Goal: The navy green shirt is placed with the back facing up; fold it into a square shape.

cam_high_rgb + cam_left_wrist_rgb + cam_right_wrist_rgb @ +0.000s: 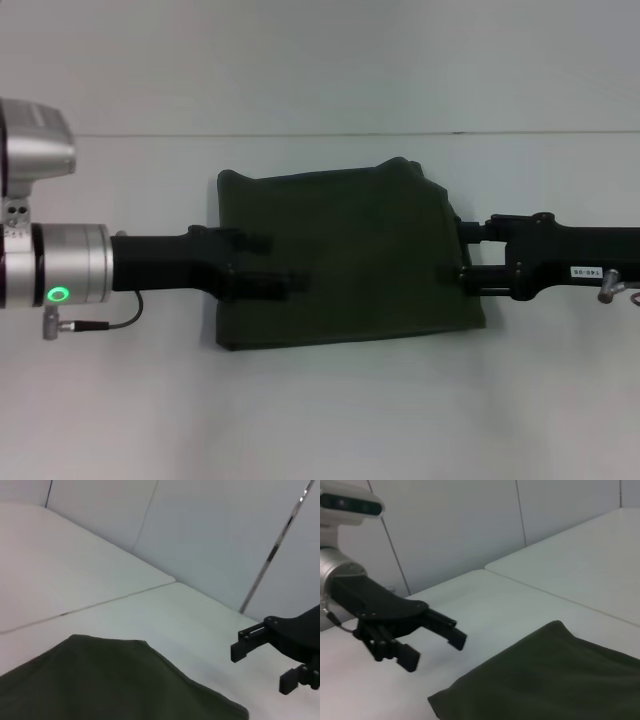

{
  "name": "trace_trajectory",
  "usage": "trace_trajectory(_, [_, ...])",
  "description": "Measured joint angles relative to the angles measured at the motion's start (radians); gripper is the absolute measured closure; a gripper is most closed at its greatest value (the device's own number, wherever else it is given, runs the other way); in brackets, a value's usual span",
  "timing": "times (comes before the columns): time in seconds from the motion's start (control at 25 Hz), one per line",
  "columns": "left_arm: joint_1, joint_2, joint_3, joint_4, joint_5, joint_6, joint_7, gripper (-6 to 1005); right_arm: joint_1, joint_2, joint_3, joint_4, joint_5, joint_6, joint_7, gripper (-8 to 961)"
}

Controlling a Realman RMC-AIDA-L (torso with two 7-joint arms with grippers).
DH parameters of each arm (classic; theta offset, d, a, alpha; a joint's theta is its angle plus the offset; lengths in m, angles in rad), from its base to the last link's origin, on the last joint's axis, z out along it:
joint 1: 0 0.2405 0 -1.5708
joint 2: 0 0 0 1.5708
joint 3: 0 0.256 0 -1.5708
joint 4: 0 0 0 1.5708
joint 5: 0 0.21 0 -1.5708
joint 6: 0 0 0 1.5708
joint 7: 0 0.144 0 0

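The navy green shirt [345,255] lies folded into a rough rectangle on the white table [330,420], plain side up; no lettering shows. My left gripper [277,262] is open and empty, hovering over the shirt's left edge. My right gripper [466,252] is open and empty at the shirt's right edge. The left wrist view shows the shirt [110,685] and the right gripper [261,669] with its jaws apart. The right wrist view shows the shirt [550,675] and the left gripper [436,650], open above the table.
A table seam [300,134] runs across behind the shirt. Pale wall panels [210,535] stand beyond the table. A thin cable [110,322] hangs from my left wrist.
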Motion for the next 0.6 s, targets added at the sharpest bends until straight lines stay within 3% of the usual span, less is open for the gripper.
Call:
trace_trajectory(0.24, [-0.015, -0.003, 0.073, 0.03, 0.0, -0.036, -0.021, 66, 0.005, 0.004, -0.029, 0.005, -0.002, 0.008, -0.065, 163])
trace_trajectory(0.6, [-0.031, 0.004, 0.076, 0.029, 0.002, -0.037, -0.057, 66, 0.008, 0.005, -0.044, 0.005, 0.002, 0.042, -0.092, 163])
